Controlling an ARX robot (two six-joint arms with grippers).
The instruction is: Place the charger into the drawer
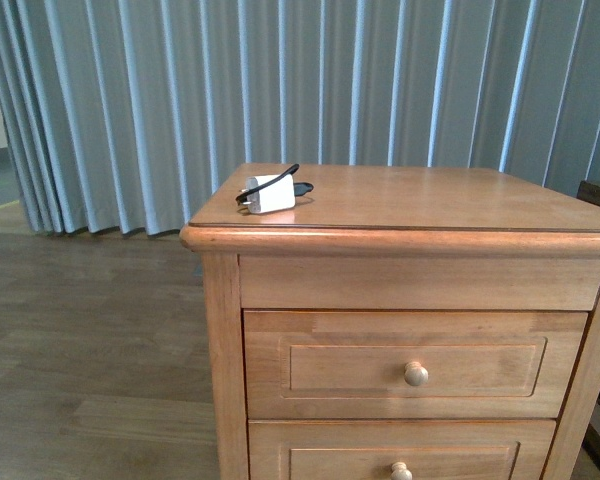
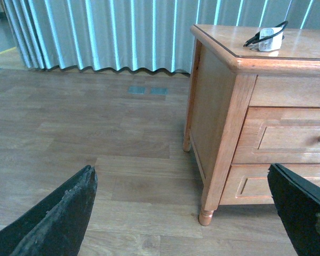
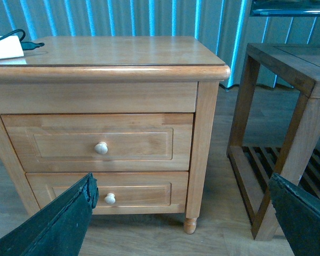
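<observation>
Grey pleated curtain (image 1: pixel 280 80) across the back, wood floor (image 1: pixel 80 340) below. Light-brown nightstand (image 1: pixel 430 200) fills the right of the front view. The right wrist view shows a darker slatted side table (image 3: pixel 288 69) just beside it.

Drawer (image 1: pixel 320 365) is the upper one, fully closed, front flush. Lower drawer (image 1: pixel 330 455) beneath it is also closed.

No arms in the front view. Left gripper (image 2: pixel 180 170) has its fingers (image 2: pixel 69 213) spread wide, nothing between them, low over the floor and well apart from the nightstand. Right gripper (image 3: pixel 181 178) is also spread wide and empty, facing the drawer fronts, not touching.

Charger (image 1: pixel 270 194) lies on the nightstand top near the front left corner, white block, with its black cable (image 1: pixel 302 187) bunched behind. The round pale knob (image 1: pixel 416 374) sits at the middle of the drawer front.
</observation>
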